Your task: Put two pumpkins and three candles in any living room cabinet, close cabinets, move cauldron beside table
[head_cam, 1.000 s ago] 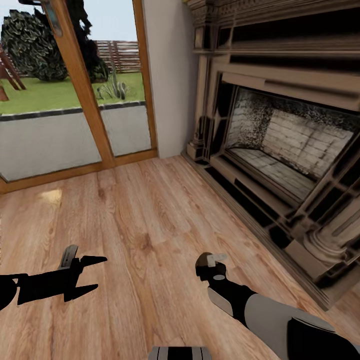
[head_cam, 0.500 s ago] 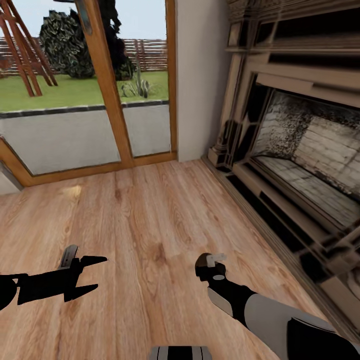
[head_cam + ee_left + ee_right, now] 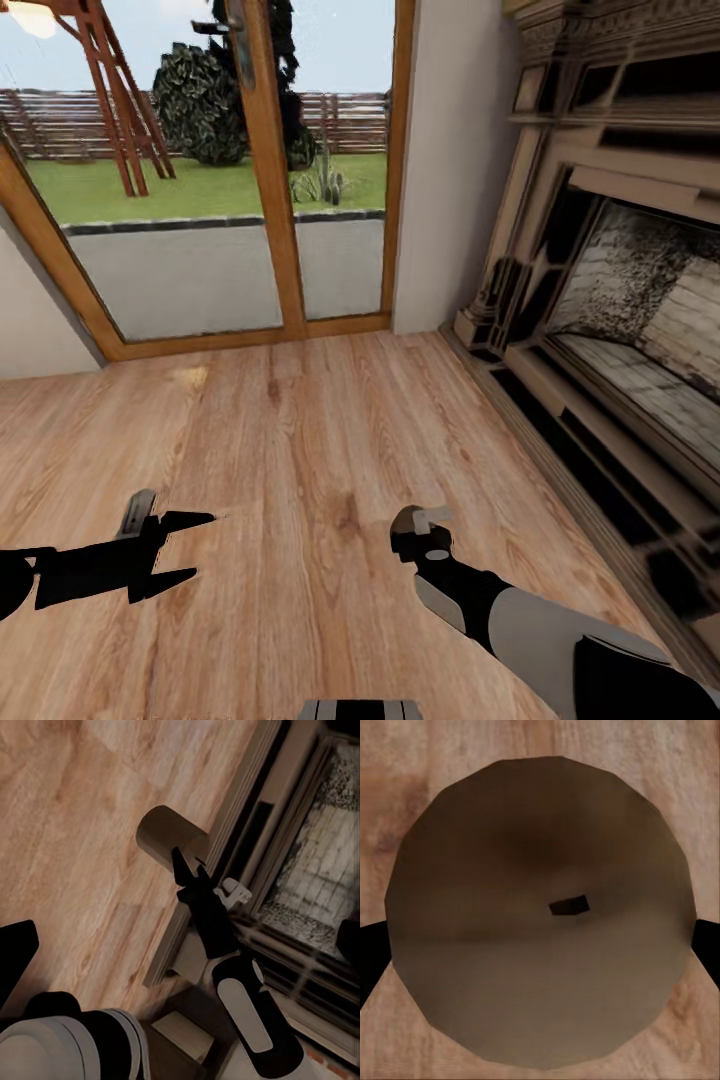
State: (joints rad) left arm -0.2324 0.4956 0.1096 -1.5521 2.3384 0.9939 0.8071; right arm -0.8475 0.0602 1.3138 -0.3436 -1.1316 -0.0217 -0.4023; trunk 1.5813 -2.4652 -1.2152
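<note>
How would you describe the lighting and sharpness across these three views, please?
Head view: bright daylight outside the glass door, fireplace stretched toward the edge. Left wrist view: dim and soft, the candle shaded. Right wrist view: candle top close and blurry, darker around its wick.

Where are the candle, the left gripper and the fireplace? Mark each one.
candle point(image 3: 540, 915): right wrist view, flat round top.
left gripper point(image 3: 190, 546): head view, between its fingertips.
fireplace point(image 3: 640, 330): head view, brick firebox interior.

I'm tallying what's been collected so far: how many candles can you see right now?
1: a short, squat beige-grey candle between the right gripper's fingers, above the wooden floor. Others may be out of view.
</note>
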